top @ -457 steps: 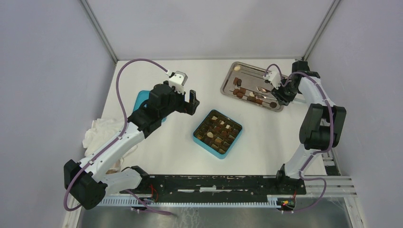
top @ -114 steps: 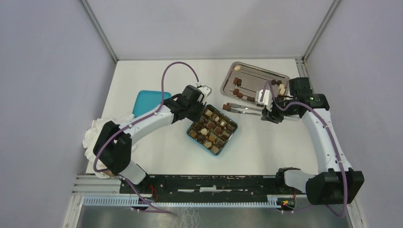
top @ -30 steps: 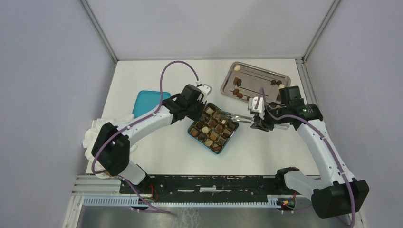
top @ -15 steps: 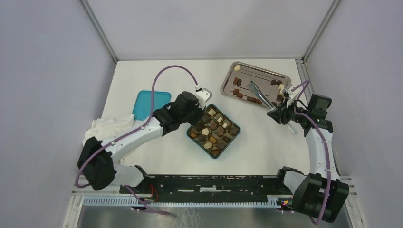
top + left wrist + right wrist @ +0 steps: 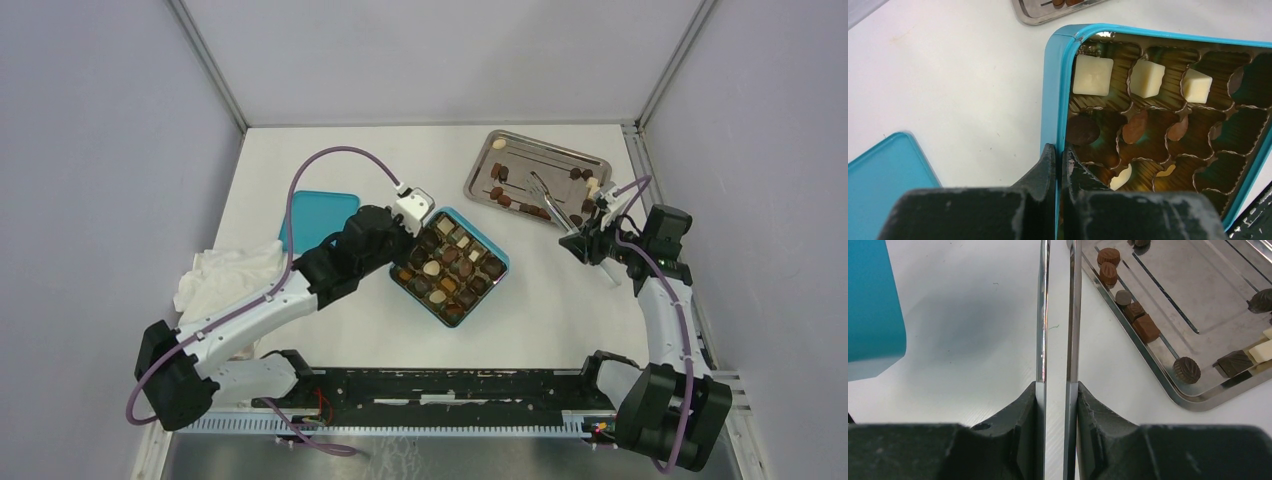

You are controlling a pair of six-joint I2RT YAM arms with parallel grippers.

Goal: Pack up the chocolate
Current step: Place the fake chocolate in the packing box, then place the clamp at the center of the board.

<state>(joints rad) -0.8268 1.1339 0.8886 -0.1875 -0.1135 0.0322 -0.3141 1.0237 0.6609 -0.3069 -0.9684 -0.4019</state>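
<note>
Judging by the layout, the step in hand is shifting the teal box with the left tool. The next move calls for setting the box down on the tabletop, then opening the left tool to let it go.

The right tool (image 5: 1057, 390) is clamped on the tweezers (image 5: 1042, 315), whose two blades run forward from its fingers with a narrow gap between them. Their tips reach over the tray (image 5: 1208, 290); whether they carry anything is too small to tell. Loose chocolate (image 5: 1146, 328) lies ahead and right of this tool.

The left tool (image 5: 1058, 155) is pinched together on the teal box (image 5: 1053, 90) wall. More chocolate fills cells just beyond it, and the lid (image 5: 883, 175) lies beside it on the tabletop (image 5: 963, 75).
</note>
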